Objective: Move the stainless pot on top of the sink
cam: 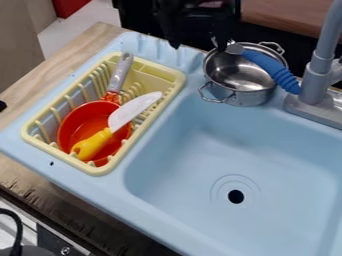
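At the near left corner, a black cable (19,227) curves over a pale surface. Beyond it runs the wooden bench (17,172) carrying the light blue sink (100,197), whose basin has a dark round drain (236,196). To the left of the basin, a pale yellow dish rack (100,171) sits on the sink's ledge. In it lies an orange-red pan (79,122), its grey handle pointing to the far end, with a toy knife (133,111) laid slantwise across it, yellow handle toward the near side. Farther back, the stainless pot (244,92) stands upright on the ledge at the basin's far left corner, beside the grey faucet (317,82). A blue-handled utensil (270,67) slants across the pot's opening toward the faucet. The black hand (197,45) hangs at the far edge, fingers spread apart, one by the pot's rim; whether they touch, I cannot tell. Nothing is gripped between them.
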Available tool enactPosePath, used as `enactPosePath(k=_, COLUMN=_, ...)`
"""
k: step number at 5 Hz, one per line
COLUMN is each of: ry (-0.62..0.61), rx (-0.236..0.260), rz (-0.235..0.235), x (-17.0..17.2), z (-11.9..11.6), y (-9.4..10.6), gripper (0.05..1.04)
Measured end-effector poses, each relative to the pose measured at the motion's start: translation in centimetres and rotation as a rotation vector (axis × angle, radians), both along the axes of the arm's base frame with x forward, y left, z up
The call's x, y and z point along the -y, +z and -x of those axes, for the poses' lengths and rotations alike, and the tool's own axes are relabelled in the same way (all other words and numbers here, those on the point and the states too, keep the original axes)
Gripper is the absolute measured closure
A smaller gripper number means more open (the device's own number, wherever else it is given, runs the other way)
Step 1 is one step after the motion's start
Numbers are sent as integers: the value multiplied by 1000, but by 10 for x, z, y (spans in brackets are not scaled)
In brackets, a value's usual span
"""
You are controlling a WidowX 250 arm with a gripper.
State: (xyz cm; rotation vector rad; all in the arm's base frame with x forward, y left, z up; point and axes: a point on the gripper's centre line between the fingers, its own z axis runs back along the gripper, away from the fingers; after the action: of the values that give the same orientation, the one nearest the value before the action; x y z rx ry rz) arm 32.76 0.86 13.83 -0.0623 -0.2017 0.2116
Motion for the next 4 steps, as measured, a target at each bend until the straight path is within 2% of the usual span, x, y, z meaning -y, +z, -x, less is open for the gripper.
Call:
enactPosePath(k=1, ry=-13, rx=20, rz=-34, x=-6, z=14, y=7, gripper=91)
enactPosePath(k=2, ry=-36, rx=2, rz=-72, x=-19, z=32, y=3, gripper=91)
enactPosePath(k=3, ry=-85, rx=2, rz=-55, x=-35, z=53, y=4, gripper=91)
enactPosePath(k=4, ry=-140, rx=-32, rz=-60, x=-58, z=74, y=-6, gripper=91)
